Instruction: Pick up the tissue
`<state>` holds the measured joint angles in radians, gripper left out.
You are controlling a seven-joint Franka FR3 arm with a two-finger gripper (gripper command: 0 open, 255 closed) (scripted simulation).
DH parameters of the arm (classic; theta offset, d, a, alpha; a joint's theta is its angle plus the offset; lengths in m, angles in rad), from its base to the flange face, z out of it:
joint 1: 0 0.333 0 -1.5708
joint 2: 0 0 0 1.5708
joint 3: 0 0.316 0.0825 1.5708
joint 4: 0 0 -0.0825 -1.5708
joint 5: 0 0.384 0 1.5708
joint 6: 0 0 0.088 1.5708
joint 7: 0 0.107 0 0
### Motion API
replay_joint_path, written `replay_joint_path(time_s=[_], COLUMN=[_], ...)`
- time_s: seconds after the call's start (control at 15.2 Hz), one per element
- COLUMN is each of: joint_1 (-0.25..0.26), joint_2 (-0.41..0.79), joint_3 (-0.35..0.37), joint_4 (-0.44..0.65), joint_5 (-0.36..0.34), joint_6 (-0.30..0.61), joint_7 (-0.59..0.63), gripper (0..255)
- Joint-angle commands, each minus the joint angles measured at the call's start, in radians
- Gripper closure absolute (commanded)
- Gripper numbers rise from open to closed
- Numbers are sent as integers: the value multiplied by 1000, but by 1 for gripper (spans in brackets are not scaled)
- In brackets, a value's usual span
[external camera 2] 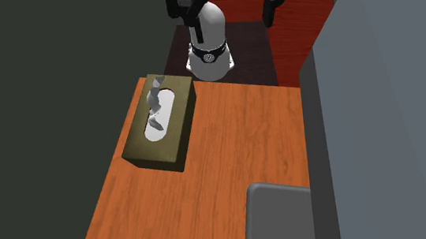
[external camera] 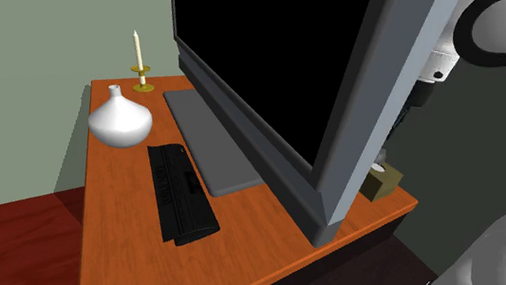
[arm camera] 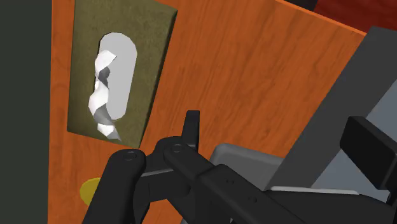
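An olive tissue box (external camera 2: 175, 134) lies near the wooden table's (external camera 2: 229, 145) edge, with a white tissue (external camera 2: 155, 112) sticking up from its oval slot. From the shoulder view the box (external camera: 383, 183) peeks out behind the big monitor. In the wrist view the box (arm camera: 143, 70) and tissue (arm camera: 105, 89) lie ahead and to one side of my gripper (arm camera: 280, 135). Its black fingers (arm camera: 191, 126) stand wide apart, open, with nothing between them. The gripper hangs above the table, apart from the box.
A large grey monitor (external camera: 359, 109) with a black screen stands mid-table on a grey base plate (external camera: 208, 142). In front of it are a black keyboard (external camera: 180, 192), a white vase (external camera: 120, 119) and a candle (external camera: 138, 59). Dark wall borders the box's side.
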<state>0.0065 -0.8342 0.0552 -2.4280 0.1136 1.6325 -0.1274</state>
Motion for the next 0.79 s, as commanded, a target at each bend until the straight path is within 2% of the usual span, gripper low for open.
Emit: replay_joint_path(time_s=[0.0,0.33,0.73], joint_1=[0,20,21], joint_2=[0,44,127], joint_3=[0,-26,-65], joint_4=[0,-63,-122], joint_5=[0,-210,-469], joint_6=[0,117,332], joint_7=[0,-260,-530], gripper=[0,0,0])
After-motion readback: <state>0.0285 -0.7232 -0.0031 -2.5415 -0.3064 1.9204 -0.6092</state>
